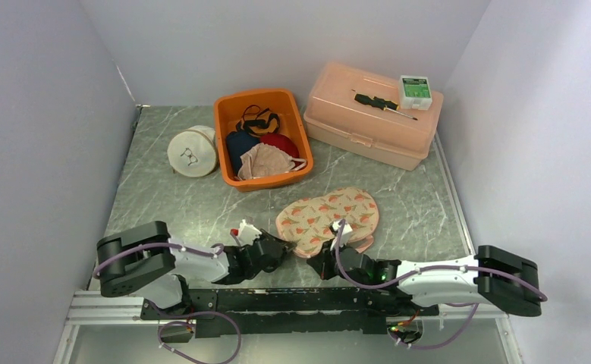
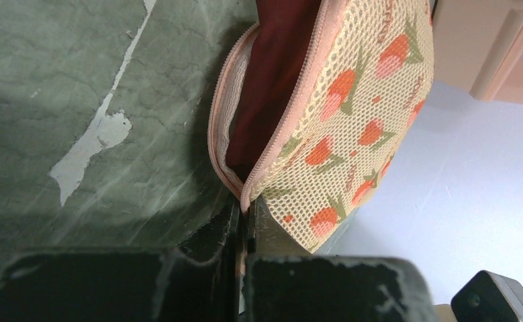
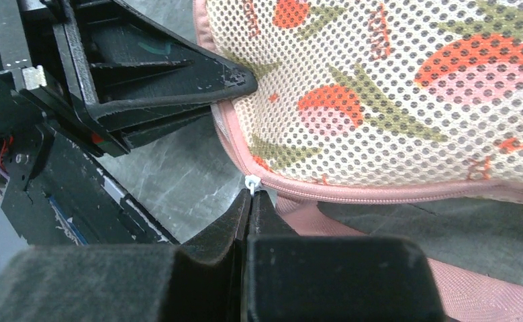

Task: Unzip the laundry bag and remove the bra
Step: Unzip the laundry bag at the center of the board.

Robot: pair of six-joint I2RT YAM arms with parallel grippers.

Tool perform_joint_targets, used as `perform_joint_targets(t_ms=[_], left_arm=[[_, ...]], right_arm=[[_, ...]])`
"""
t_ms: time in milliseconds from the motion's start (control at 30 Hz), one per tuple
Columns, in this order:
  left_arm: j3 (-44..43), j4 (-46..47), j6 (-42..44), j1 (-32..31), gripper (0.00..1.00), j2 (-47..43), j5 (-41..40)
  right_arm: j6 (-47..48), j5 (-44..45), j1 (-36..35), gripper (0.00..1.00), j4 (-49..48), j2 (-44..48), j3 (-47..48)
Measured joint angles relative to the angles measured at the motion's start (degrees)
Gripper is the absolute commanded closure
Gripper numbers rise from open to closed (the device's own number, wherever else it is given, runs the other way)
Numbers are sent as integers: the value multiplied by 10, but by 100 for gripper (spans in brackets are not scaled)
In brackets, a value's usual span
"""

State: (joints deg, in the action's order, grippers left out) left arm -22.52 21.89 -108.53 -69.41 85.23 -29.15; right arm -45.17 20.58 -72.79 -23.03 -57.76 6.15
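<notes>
The laundry bag (image 1: 330, 214) is cream mesh with a strawberry print and pink zipper trim, lying near the table's front centre. In the left wrist view its zip stands partly open (image 2: 235, 121) and dark red cloth (image 2: 272, 74), likely the bra, shows inside. My left gripper (image 1: 281, 249) is shut on the pink zipper edge (image 2: 245, 201) at the bag's left end. My right gripper (image 1: 324, 262) is shut on the small white zipper pull (image 3: 252, 182) at the bag's near edge. The left gripper's fingers (image 3: 178, 87) also show in the right wrist view.
An orange bin (image 1: 262, 136) with several garments stands behind the bag. A round white pouch (image 1: 192, 152) lies to its left. A pink lidded box (image 1: 372, 125) at the back right carries a screwdriver (image 1: 383, 104) and a small green-white box (image 1: 414, 91).
</notes>
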Motion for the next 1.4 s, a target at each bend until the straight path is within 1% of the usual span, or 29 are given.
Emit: perform_joint_targets(t_ms=[267,400,633,867,967,1067,1200,1267,1400], left_arm=[[0,-87,10,0,97,-80,-8],[0,-137,16,0,97,-124,-16],[0,-216,47,0,97,-182,-17],[-12,-311,87,1,97,-224,-17],[-21,-344,101,9,97,-247,-16],[-21,-373,124,31,97,-271,-9],[-21,-386,181,90,97,-282,22],[-23,-388,214,123,97,-271,41],[-53,-392,287,176,97,-205,83]], right_arm=[[-20,27,-2,100,84,70,4],[-35,47,-3,100,120,85,8],[-82,97,0,100,187,111,15],[-134,126,26,100,265,183,15],[-151,131,31,100,276,203,14],[-153,132,31,100,275,209,6],[-146,129,33,100,266,193,0],[-137,121,33,100,254,174,0],[-106,93,32,100,203,130,0]])
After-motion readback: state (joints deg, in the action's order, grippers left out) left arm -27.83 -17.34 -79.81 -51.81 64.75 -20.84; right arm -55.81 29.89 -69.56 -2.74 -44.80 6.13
